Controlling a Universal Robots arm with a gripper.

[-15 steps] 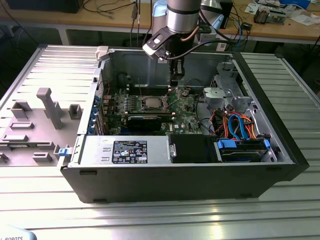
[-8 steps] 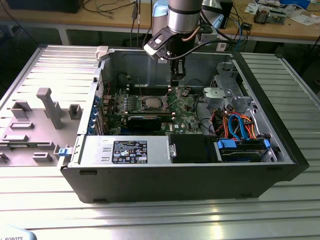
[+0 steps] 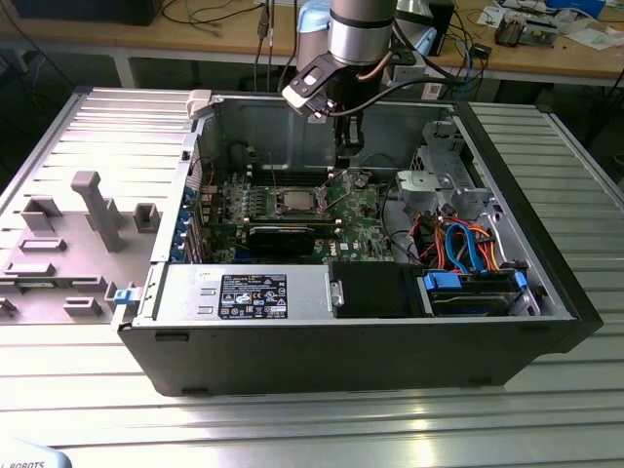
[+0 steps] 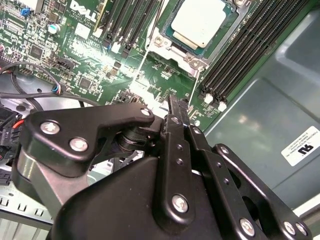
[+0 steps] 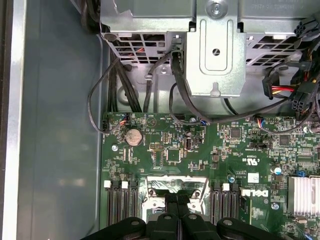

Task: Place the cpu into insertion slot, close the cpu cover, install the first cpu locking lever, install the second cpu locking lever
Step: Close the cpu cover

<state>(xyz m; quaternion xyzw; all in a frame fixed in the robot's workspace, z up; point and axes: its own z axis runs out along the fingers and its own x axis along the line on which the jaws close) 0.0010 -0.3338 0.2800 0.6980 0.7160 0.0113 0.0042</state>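
Note:
The cpu (image 4: 200, 20), a flat square with a silver-grey top, lies in the insertion slot (image 3: 297, 201) on the green motherboard. The silver cpu cover (image 4: 167, 45) stands open, tilted up off the chip. Two thin wire locking levers (image 4: 148, 55) (image 4: 195, 82) stand up from the socket's sides; they are not latched. My gripper (image 4: 176, 102) hangs shut and empty just above the board, beside the socket toward the exterior view's right (image 3: 347, 154). In the first wrist view its tips (image 5: 176, 199) cover part of the socket's silver frame (image 5: 150, 192).
The open computer case (image 3: 546, 322) lies on a slatted metal table. A silver drive cage (image 5: 215, 55) with black cables stands beyond the board. Black memory slots (image 4: 245, 45) flank the socket, and a long black card (image 3: 281, 237) sits in front of it. A grey fixture plate (image 3: 68, 224) lies at the exterior view's left.

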